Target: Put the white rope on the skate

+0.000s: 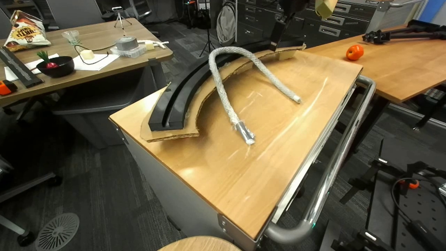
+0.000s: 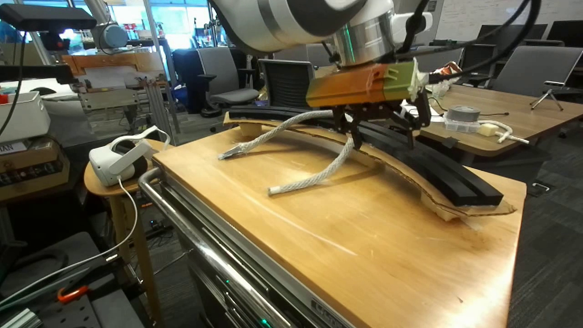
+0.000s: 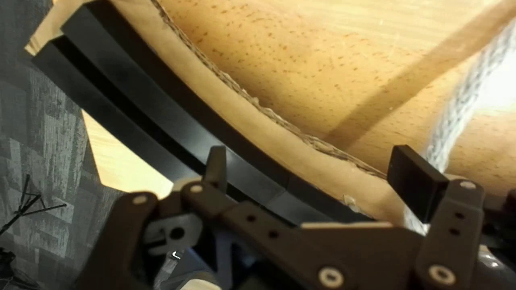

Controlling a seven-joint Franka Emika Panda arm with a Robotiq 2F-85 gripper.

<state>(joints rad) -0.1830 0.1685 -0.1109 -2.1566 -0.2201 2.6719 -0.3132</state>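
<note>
The white rope (image 1: 224, 51) arches just outside the jaws of the gripper (image 3: 312, 161), beside one finger; the jaws stand wide apart, released. In the wrist view the rope goes behind that finger, shows for a short piece past it, and at its other side is cut off by the edge of the view. In an exterior view the finger and its linkage cover part of the bend, so whether they touch the cord cannot be told. Both rope ends point away from the jaws, one wrapped in silver; whether they rest or hover is hard to judge.

The skate (image 3: 173, 121) runs below the jaws, under the finger farther from the rope and across the gap, then is hidden by the gripper's body. Whether the bend lies on it, or a fingertip meets it, is unclear. Cardboard (image 3: 258, 129) lies under the skate, its ragged edge reaching toward the rope-side finger. Lower than the jaws spreads the tabletop (image 2: 387, 237); the chrome rail (image 1: 336, 167) is well apart from them, beyond the rope ends. Above the jaws sit an orange-and-green block (image 2: 364, 84) and the arm (image 2: 314, 20), cut off at the top.
</note>
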